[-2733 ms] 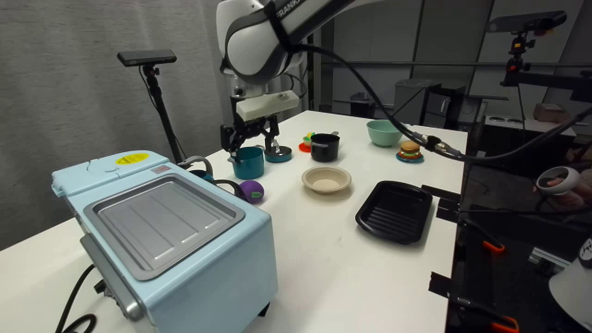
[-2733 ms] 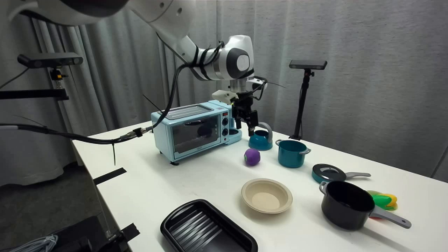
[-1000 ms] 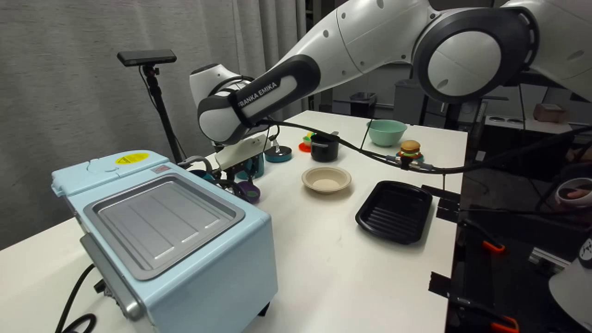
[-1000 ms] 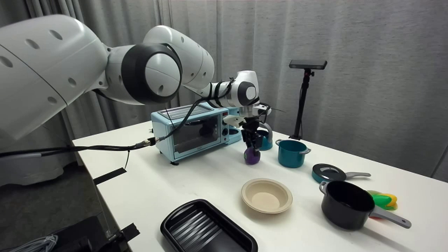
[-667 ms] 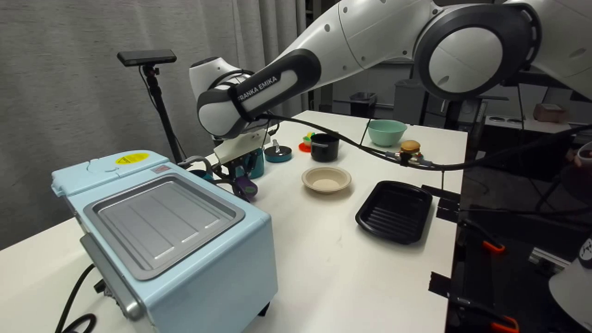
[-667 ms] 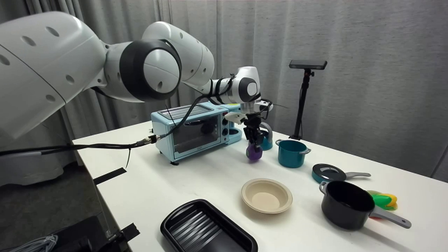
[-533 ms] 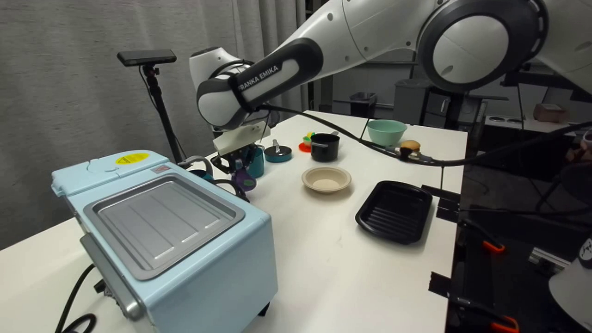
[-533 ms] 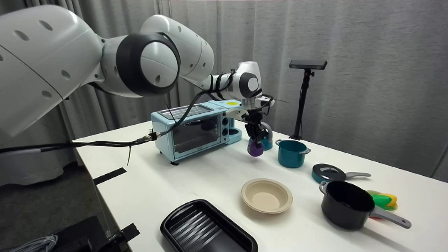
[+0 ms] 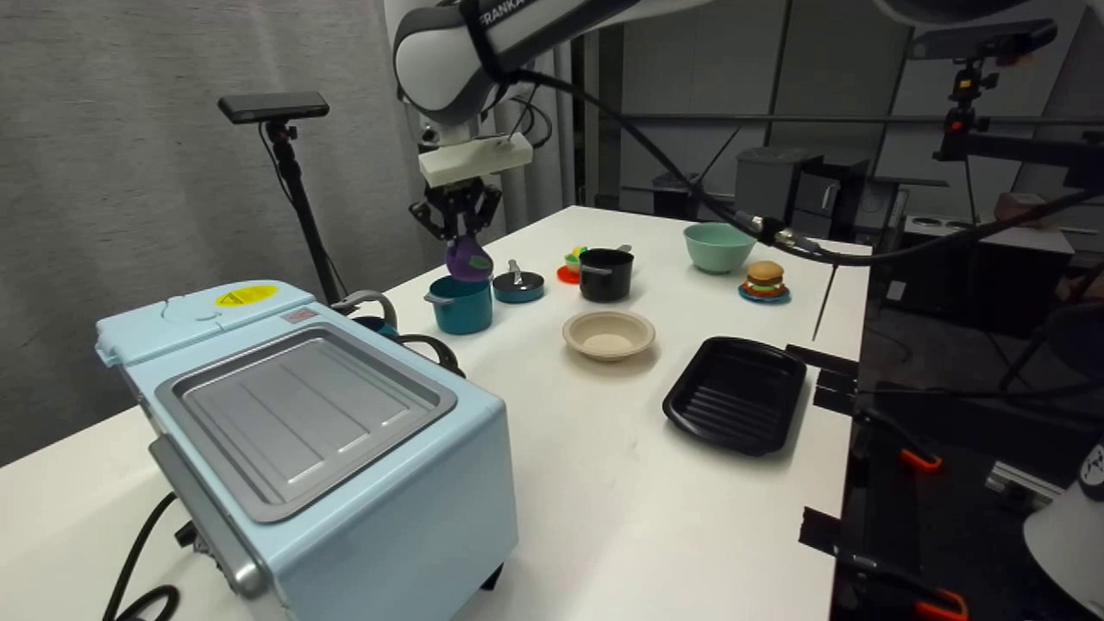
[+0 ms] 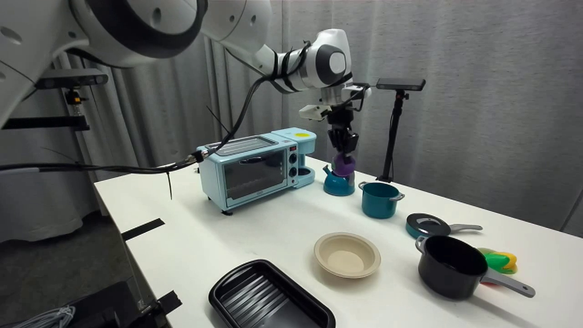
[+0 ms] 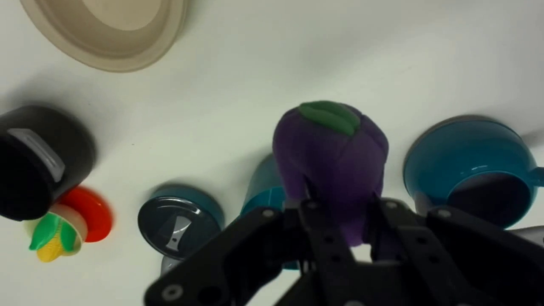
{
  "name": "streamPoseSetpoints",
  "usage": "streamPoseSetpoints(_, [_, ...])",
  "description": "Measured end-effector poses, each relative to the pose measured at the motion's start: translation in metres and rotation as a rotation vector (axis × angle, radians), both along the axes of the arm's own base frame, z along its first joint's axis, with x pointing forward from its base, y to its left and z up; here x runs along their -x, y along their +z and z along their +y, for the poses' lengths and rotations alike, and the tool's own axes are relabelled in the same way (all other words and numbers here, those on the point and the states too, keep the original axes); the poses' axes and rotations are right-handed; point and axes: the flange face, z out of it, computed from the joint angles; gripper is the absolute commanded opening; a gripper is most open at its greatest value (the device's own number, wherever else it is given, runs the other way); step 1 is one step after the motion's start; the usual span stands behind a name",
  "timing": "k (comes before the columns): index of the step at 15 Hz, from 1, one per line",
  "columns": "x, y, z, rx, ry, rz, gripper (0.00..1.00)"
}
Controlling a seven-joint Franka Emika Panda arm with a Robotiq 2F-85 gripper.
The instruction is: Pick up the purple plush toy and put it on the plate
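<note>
1. Currently my gripper [image 11: 339, 206] is clamped on the purple plush toy [image 9: 469, 260] — its fingers pinch the narrow upper end, and the round end hangs below.
2. I have the toy in the air, off the white counter [image 10: 255, 232], toward the edge by the curtain [image 10: 478, 114]. It hangs in the stretch near the teal pot [image 10: 380, 202] and the teal kettle [image 10: 337, 187]; my wrist view shows it covering part of the pot. A green patch on it shows there too.
3. The plate [image 10: 346, 263] sits flat on the counter, farther in from the curtain edge, between the teal pot and the black ridged tray [image 9: 740, 388]. It is well apart from the toy.
4. That tray lies by the opposite edge — the one with strips of black tape [image 10: 143, 228].
5. Near the curtain edge, past the teal pot, I see the lidded pan [image 10: 427, 226]; the black pot [image 10: 448, 275] stands a little farther in, with the toy corn [image 11: 53, 238] just beside it.
6. In an exterior view the light green bowl [image 9: 719, 250] stands toward the far edge, and the burger toy [image 9: 764, 278] is near the far corner on the taped side.
7. The light-blue oven [image 10: 257, 171] stands at the end of the counter away from that corner.
</note>
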Motion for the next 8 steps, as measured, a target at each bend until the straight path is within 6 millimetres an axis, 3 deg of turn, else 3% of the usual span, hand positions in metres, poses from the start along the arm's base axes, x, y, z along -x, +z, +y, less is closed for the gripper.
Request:
streamPoseSetpoints(4, [0.028,0.022,-0.047,-0.008,-0.052,0.013,0.05])
streamPoseSetpoints(8, [0.058,0.012,-0.100,-0.010,-0.093,0.052,0.05])
